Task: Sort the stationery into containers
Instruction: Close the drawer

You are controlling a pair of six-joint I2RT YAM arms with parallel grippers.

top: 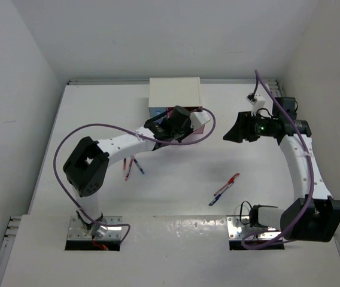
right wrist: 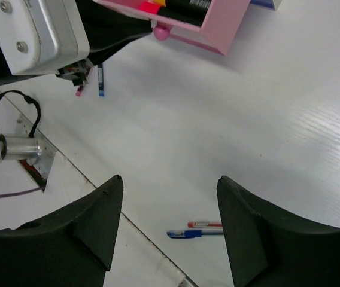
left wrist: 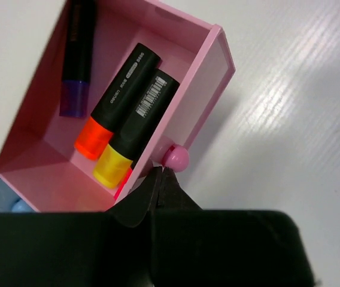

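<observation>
The pink drawer [left wrist: 203, 84] of the white cabinet [top: 174, 91] stands pulled out. It holds a purple highlighter [left wrist: 77, 54], an orange one [left wrist: 116, 98] and a yellow one [left wrist: 137, 128], with a pink-red piece under the yellow one. My left gripper [left wrist: 161, 173] is shut and empty, its tips just under the drawer's pink knob [left wrist: 175, 158]. My right gripper [right wrist: 170, 178] is open and empty, held above the table to the right of the cabinet. A red pen and a blue pen [right wrist: 203, 230] lie together below it. The drawer [right wrist: 212, 24] also shows in the right wrist view.
Three more pens [top: 131, 167] lie by the left arm's forearm; the blue one [right wrist: 101, 81] shows in the right wrist view. A light-blue drawer edge [left wrist: 2, 194] shows beside the pink drawer. The right arm's base plate [top: 242, 227] sits near the pens.
</observation>
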